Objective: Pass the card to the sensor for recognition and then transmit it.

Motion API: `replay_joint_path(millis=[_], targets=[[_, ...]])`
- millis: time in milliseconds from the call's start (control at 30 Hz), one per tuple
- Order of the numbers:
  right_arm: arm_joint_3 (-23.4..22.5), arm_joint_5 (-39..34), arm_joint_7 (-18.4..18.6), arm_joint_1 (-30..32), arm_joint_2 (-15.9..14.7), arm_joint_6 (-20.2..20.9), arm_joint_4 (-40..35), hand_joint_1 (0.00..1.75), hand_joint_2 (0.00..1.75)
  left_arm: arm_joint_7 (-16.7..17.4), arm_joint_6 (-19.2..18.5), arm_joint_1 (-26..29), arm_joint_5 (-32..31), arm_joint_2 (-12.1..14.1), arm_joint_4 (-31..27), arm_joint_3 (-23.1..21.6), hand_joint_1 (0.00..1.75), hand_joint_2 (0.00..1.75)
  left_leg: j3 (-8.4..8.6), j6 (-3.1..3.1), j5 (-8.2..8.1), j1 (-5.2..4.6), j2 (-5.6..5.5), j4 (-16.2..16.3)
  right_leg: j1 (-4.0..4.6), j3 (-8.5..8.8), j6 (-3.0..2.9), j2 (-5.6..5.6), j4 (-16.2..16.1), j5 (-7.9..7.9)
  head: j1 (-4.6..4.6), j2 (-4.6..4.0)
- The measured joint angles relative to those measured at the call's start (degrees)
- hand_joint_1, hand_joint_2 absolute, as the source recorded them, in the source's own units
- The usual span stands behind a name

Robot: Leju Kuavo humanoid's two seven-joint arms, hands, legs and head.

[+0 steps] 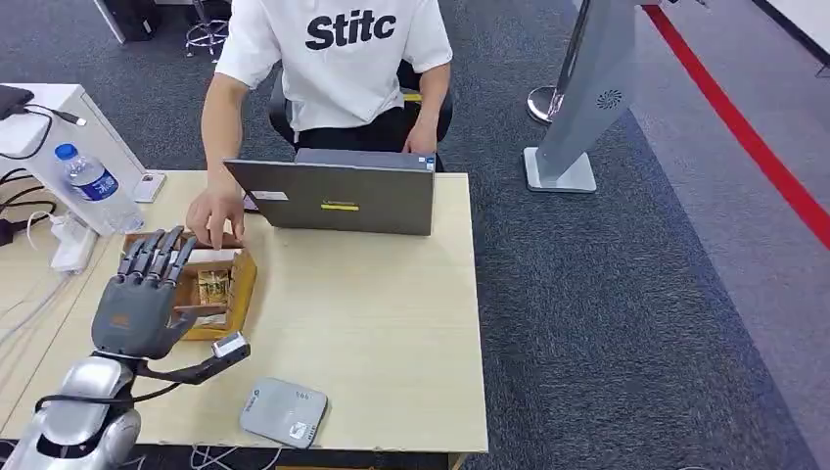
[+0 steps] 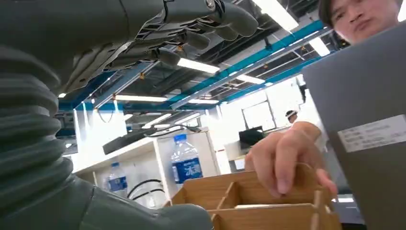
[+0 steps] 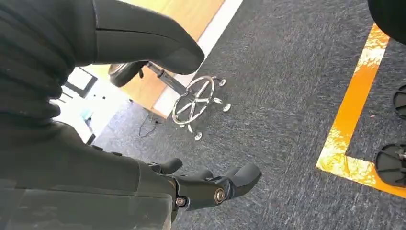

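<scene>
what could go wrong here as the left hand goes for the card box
The person's hand rests on the wooden box right where the left hand hovers, so fingers could collide. The water bottle stands just beyond the box and might get knocked over. The sensor lies near the table edge and could be pushed off.

The person's white cotton T-shirt point(image 1: 338, 59) bears the black lettering "Stitc"; other labels are illegible.

Grey laptop point(image 1: 338, 196) at centre top of the table point(image 1: 391, 323); water bottle point(image 1: 93, 184) upper left; grey stand point(image 1: 577, 108) upper right.
</scene>
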Motion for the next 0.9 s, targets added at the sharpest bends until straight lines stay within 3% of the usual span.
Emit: replay_joint_path(millis=[300,533,900], targets=[[0.0,0.0,-0.1,0.0,-0.4,-1.0,0.9,0.0,1.75,1.2,1.7,-1.3,-2.4,-2.2,1.3,-4.9,0.0,1.75,0.0,0.0,0.0,0.0,0.01,0.0,0.0,0.01,0.02,0.01,0.0,0.01,-0.02,0.0],[0.0,0.0,-0.1,0.0,-0.5,-1.1,1.2,0.0,1.75,1.2,1.8,-1.3,-2.6,-3.1,1.7,-6.3,0.0,1.75,-0.01,0.0,0.0,0.0,0.0,0.0,0.0,0.01,0.02,0.0,0.0,0.01,-0.02,0.0],[-0.1,0.0,0.0,0.1,-0.5,-0.2,1.1,0.0,1.75,2.3,2.2,3.8,-1.8,-1.1,2.2,-6.9,0.0,1.75,-0.03,0.0,-0.01,0.01,0.01,0.0,0.01,-0.01,0.01,0.01,0.0,0.0,-0.02,0.0]])
